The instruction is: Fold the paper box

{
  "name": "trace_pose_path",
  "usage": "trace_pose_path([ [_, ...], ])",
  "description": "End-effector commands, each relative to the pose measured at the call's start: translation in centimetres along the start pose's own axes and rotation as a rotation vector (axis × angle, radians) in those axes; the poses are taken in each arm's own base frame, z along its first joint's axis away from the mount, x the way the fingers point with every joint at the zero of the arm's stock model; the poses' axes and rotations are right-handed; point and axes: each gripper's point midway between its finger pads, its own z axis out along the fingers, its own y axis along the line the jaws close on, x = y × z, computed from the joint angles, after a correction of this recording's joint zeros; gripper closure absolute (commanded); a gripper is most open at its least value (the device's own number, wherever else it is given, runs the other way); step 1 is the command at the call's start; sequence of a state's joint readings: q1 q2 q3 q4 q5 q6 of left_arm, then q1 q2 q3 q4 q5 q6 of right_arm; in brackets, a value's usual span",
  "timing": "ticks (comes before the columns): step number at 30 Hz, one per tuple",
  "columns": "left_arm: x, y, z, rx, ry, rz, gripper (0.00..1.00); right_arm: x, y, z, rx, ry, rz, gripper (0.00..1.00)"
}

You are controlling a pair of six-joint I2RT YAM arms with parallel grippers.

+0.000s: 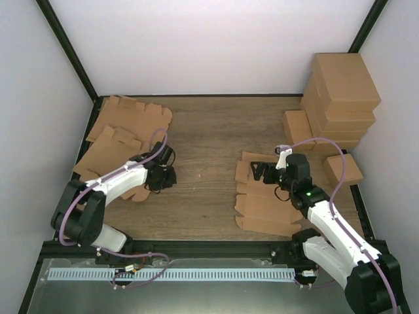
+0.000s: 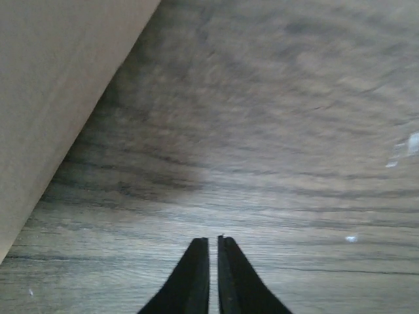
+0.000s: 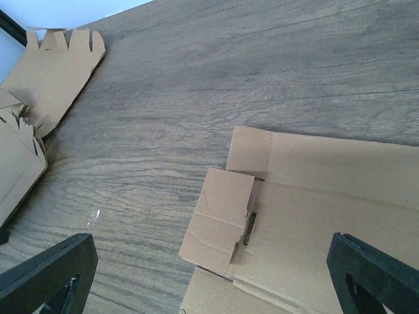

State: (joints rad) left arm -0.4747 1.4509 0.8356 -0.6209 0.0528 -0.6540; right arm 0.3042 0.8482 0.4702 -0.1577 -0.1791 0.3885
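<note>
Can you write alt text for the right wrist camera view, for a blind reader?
A flat brown paper box blank lies on a wooden table, one small flap folded over. The open right end effector hovers above it; more cardboard blanks lie upper left.

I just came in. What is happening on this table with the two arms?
Two robot arms are set up to fold a paper box. It lies mostly flat on the table, with one small flap lifted. The right tool hovers over it, wide open and holding nothing. The left tool is shut and empty, low over bare wood beside a pile of flat blanks. The folding seems hardly begun.
</note>
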Motion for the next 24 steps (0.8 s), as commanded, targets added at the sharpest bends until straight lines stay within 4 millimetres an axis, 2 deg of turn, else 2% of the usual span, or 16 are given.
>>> trace_pose_path([
  [1,0.4,1.1,1.9,-0.053,0.022,0.007,0.96,-2.1,0.7,-0.5,-0.008,-0.044,-0.022,0.00],
  [4,0.3,2.3,3.2,-0.116,0.034,-0.037,0.96,-1.9,0.5,-0.6,0.005,-0.043,-0.009,0.00],
  [8,-1.1,5.5,3.7,-0.220,-0.004,-0.109,0.96,-1.7,0.0,-0.7,0.033,-0.041,0.005,0.00],
  [13,-3.5,10.2,2.6,-0.282,-0.083,-0.299,0.96,-1.1,-0.5,-0.6,0.048,-0.019,0.051,0.00],
  [15,-4.7,10.8,1.9,-0.278,-0.124,-0.330,0.96,-0.1,-0.1,-0.2,0.023,0.028,0.087,0.00],
  [17,-5.9,8.5,1.3,-0.158,-0.151,-0.259,0.96,1.0,-0.3,0.4,0.034,0.092,0.128,0.00],
  [18,-6.3,6.1,0.8,-0.044,-0.156,-0.188,0.93,1.4,-0.6,0.6,0.053,0.122,0.137,0.00],
  [21,-5.6,-0.6,-0.9,0.231,-0.139,0.012,0.71,2.3,-2.9,1.0,0.199,0.185,0.187,0.00],
  [24,-4.1,-5.7,-2.3,0.330,-0.151,0.157,0.55,2.5,-4.2,1.0,0.283,0.200,0.248,0.00],
])
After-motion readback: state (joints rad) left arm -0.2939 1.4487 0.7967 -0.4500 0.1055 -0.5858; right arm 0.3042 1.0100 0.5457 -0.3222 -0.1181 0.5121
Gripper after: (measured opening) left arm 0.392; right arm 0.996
